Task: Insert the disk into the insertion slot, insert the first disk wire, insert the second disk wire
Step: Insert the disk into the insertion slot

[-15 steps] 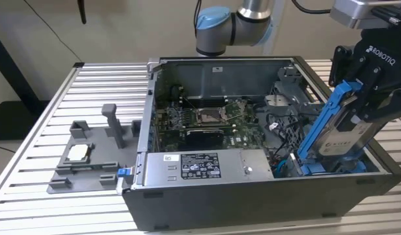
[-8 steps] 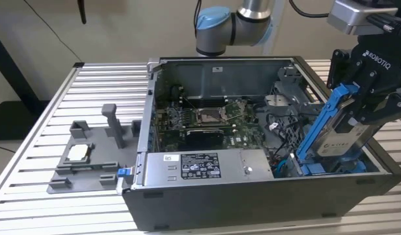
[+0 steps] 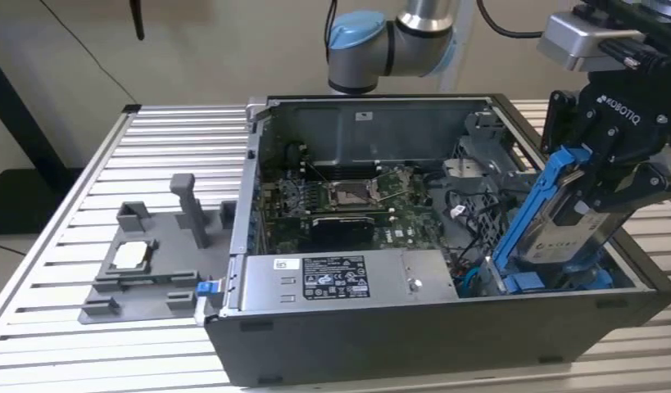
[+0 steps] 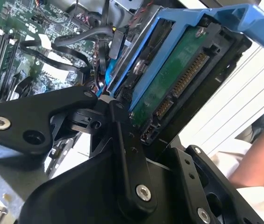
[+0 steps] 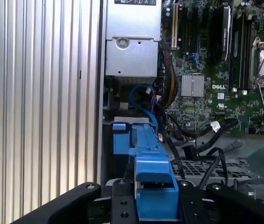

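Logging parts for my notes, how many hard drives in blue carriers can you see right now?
1: the disk, held by the gripper, tilted, lower end at the insertion slot on the exterior view's right. Another may be hidden inside.

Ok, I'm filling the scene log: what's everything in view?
table: one, silver slats, under everything
case: one, dark grey, on table
slot: one, grey, blue fittings, case's corner, exterior view's right
disk: one, silver-grey in blue frame, tilted over slot
circuit board: one, green, inside case
power supply: one, grey, inside case, beside slot
cables: several, black, inside case
tray: one, grey, exterior view's left
robot arm: one, grey-blue, behind case
jaws: one pair, black, shut on disk
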### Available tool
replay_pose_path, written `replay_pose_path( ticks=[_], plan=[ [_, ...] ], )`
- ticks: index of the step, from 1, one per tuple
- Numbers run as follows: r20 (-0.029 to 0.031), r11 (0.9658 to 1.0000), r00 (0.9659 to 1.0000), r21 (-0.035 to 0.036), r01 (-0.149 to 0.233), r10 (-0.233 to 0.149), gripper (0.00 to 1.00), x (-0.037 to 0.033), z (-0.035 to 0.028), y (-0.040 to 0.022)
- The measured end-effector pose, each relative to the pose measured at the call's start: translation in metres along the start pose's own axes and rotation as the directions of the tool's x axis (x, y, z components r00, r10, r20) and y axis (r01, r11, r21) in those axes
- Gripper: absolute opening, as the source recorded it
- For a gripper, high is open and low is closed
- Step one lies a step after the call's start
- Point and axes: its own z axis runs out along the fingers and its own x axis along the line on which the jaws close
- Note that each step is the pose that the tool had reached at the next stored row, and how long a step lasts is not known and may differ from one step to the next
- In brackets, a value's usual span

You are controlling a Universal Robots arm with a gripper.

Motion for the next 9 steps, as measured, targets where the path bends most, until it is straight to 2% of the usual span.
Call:
replay_pose_path(
  ticks=[9],
  plan=[
    [0.0002,1.0000,1.0000,0.0000,0.000,0.000,0.33,-0.0006,0.0165,-0.0007]
  ],
)
